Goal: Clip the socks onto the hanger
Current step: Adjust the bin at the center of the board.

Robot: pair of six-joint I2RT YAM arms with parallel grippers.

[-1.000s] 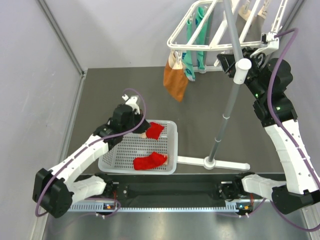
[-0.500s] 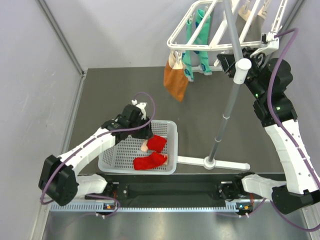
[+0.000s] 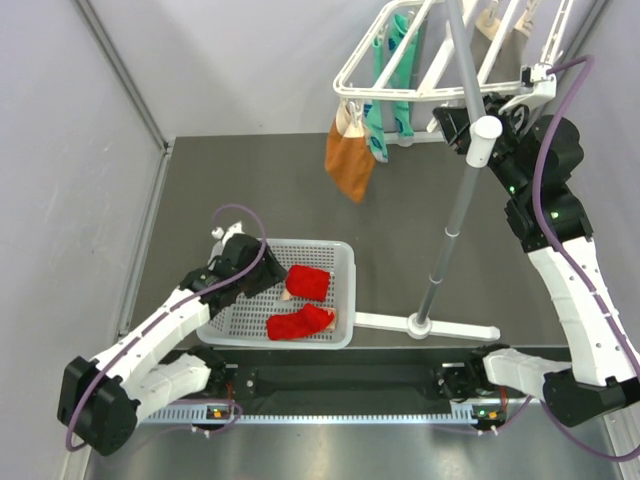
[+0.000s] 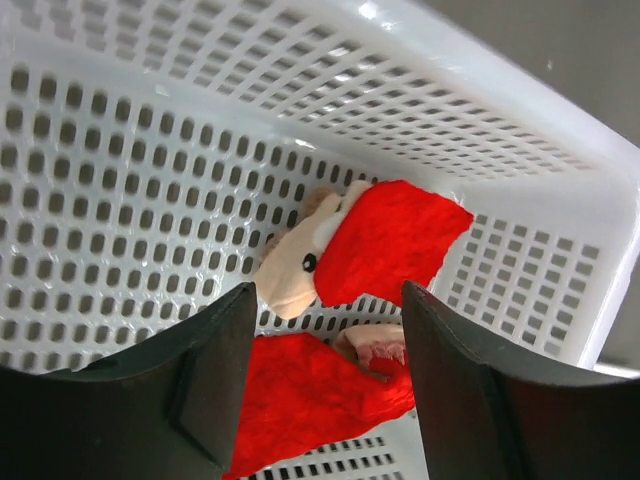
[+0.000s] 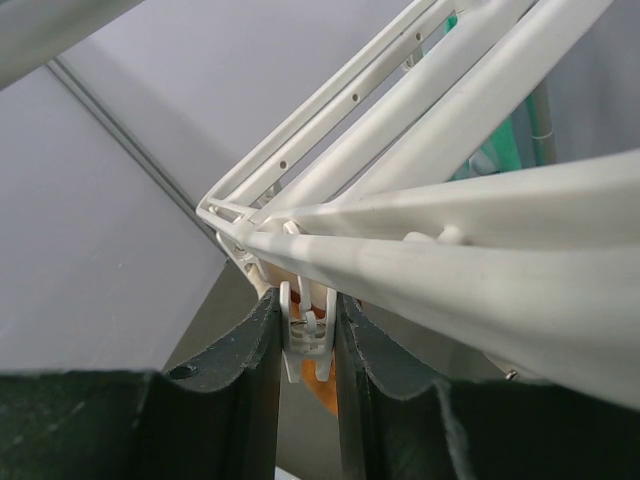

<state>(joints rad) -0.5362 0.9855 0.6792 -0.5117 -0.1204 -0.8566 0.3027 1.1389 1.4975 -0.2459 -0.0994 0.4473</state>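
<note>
Two red socks with tan toes lie in the white perforated basket (image 3: 347,290): one (image 3: 308,282) (image 4: 390,240) at the far side, the other (image 3: 300,322) (image 4: 310,400) nearer. My left gripper (image 3: 268,276) (image 4: 328,300) hovers open just left of them, holding nothing. The white hanger (image 3: 400,90) (image 5: 450,220) stands at the back right with a mint-green pair (image 3: 392,95) clipped on it. My right gripper (image 3: 455,125) (image 5: 308,310) is raised under the frame, shut on a dangling white clip (image 5: 308,335).
An orange-brown sock (image 3: 350,165) hangs from the frame's near-left corner and beige socks (image 3: 490,20) hang at the far right. The grey pole (image 3: 455,215) slants down to a white foot (image 3: 425,325) right of the basket. Grey walls enclose the table.
My left gripper opened and let go of a red sock, which now lies in the basket, and the arm drew back to the left. The right arm has not moved.
</note>
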